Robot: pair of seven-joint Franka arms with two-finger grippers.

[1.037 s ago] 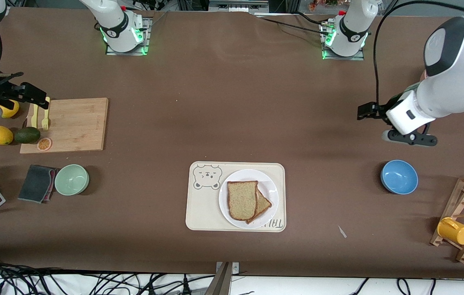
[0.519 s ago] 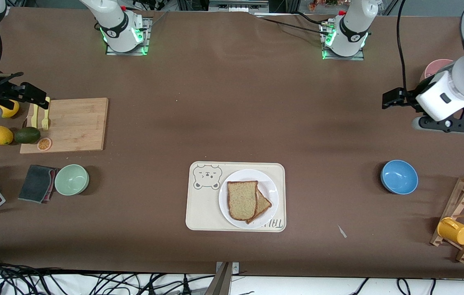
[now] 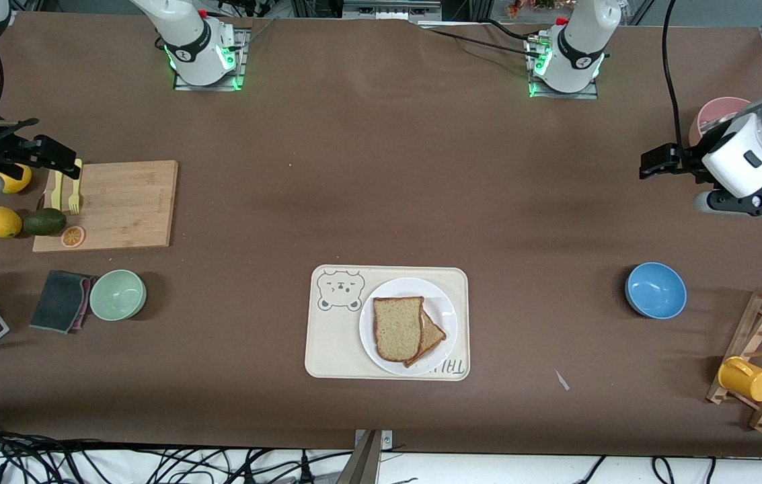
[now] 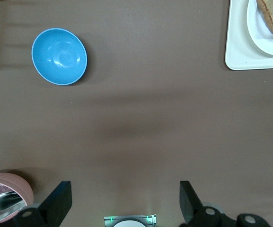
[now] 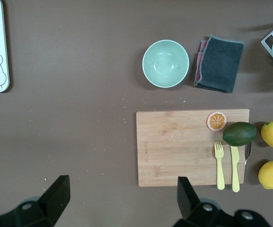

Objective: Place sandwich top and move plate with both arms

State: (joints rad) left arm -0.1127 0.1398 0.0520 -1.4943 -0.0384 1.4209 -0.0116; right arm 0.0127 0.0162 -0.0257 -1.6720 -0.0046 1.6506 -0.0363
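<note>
With the top [image 3: 398, 327] already on the plate [image 3: 444, 311], we bring both spread grippers, left [image 4: 125, 201] and right [image 5: 119, 201], to opposite rims, lifting evenly

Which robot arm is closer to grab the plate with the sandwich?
The left arm. The plate sits mid-table on the tray. The left gripper hangs open over bare table near the pink cup; the right gripper hangs open over the cutting board. Both must reach in.
</note>
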